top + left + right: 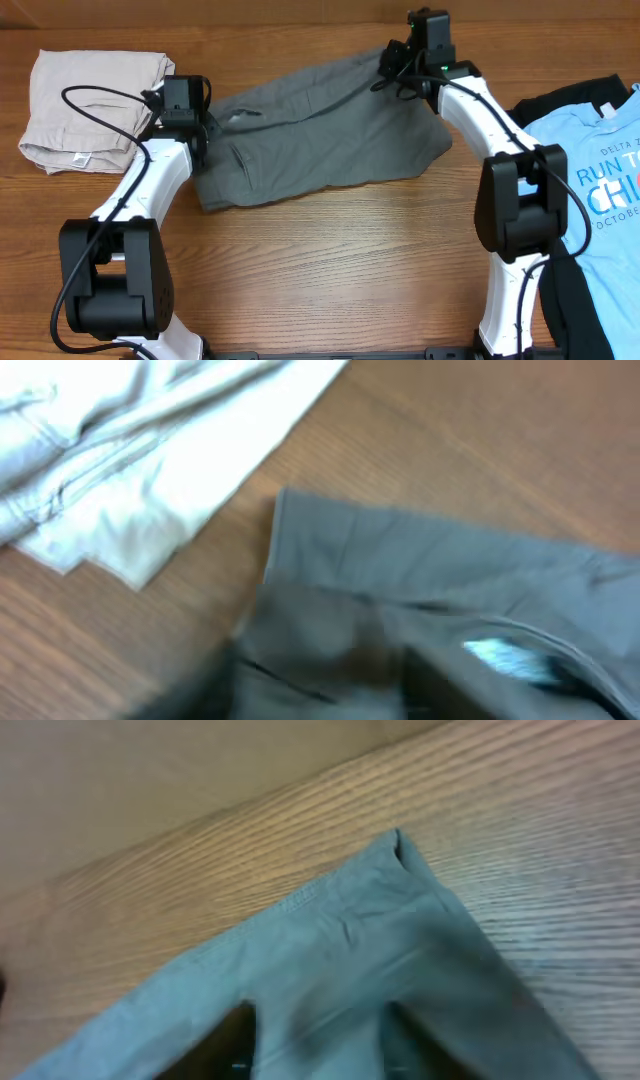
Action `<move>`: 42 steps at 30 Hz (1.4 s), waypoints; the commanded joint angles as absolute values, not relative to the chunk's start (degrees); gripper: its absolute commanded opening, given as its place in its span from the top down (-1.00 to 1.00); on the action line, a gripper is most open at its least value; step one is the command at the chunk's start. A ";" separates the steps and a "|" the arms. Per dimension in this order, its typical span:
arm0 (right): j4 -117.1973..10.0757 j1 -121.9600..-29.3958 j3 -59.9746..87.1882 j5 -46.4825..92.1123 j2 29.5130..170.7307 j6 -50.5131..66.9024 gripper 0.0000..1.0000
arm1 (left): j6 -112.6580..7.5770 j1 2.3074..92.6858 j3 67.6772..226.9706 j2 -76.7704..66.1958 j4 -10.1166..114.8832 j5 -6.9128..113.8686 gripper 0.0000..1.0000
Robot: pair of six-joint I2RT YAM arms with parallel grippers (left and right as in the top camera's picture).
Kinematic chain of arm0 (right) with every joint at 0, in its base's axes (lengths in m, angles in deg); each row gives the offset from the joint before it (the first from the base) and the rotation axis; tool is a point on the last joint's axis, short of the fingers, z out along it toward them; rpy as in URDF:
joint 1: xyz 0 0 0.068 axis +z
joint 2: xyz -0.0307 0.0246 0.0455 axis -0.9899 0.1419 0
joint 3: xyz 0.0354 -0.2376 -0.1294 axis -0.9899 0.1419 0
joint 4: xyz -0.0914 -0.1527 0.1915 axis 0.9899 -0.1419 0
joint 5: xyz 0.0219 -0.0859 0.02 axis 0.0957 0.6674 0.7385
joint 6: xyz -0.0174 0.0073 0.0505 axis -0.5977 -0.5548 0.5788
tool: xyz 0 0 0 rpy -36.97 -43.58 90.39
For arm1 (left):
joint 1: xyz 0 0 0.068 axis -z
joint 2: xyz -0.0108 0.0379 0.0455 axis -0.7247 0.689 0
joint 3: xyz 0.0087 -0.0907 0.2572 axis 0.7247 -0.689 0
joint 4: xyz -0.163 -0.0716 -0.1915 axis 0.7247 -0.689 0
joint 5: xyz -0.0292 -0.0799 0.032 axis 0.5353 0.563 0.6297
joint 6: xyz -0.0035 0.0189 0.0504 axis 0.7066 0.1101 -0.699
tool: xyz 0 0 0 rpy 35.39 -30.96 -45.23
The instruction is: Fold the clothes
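Right pincer point(318, 1055) parted over grey shorts point(320, 130); left pincer point(200, 128) parted too.
Best pinch both corners evenly before folding.

Robot lab: arms point(150, 185) on wooden table point(330, 270)

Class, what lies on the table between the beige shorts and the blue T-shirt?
The overhead view shows the grey shorts there, with the left arm and right arm reaching onto them.
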State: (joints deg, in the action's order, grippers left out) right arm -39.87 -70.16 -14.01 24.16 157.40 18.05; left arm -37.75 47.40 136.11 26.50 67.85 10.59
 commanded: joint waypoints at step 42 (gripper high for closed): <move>-82.90 -70.95 16.00 28.27 152.37 20.08 0.92 | -54.85 51.70 144.61 19.55 37.05 34.88 0.92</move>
State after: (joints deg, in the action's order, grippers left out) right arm -78.99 -72.04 7.21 25.06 147.82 16.92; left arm -52.70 50.57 144.37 25.39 38.67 34.24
